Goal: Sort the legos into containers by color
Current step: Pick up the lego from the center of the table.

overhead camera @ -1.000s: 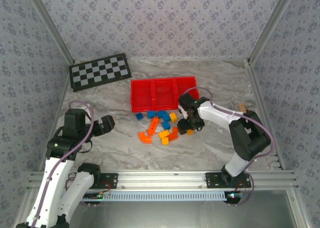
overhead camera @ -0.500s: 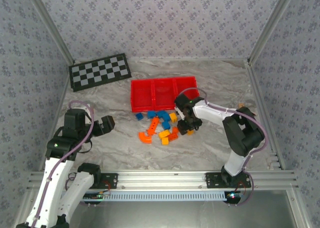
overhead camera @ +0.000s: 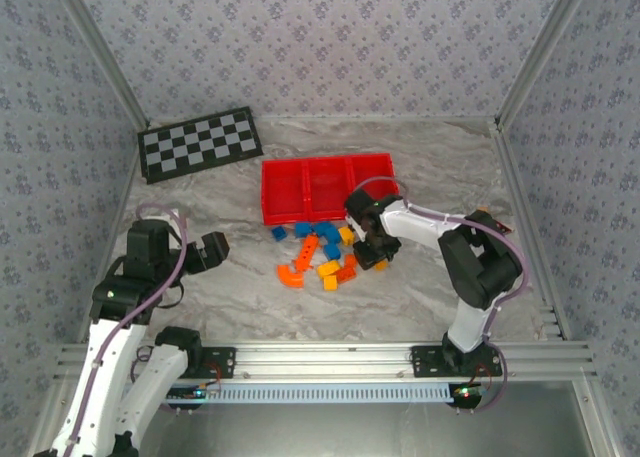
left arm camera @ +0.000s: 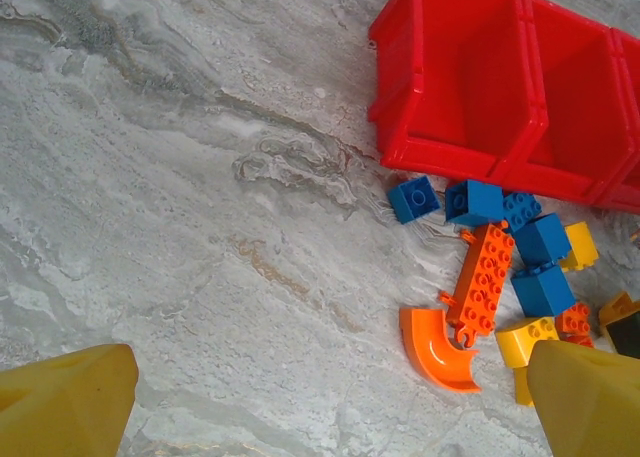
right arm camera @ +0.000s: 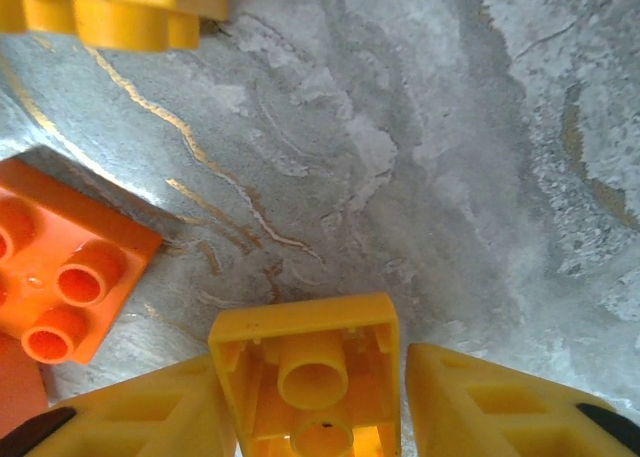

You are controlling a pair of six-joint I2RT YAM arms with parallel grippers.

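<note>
Gripping a yellow brick [right arm camera: 310, 382] hollow side up, the right gripper [overhead camera: 374, 253] is at the 3 o'clock edge of the loose legos [overhead camera: 318, 254]. The left gripper [overhead camera: 217, 246], fingers wide apart, hangs at their 9 o'clock. At 12 o'clock of the legos stand three joined red bins [overhead camera: 325, 189].

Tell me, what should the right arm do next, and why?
Probably lift straight up. The right gripper has its fingers against both sides of a yellow brick, an orange brick lies close beside it, and the bins stand just beyond.
</note>
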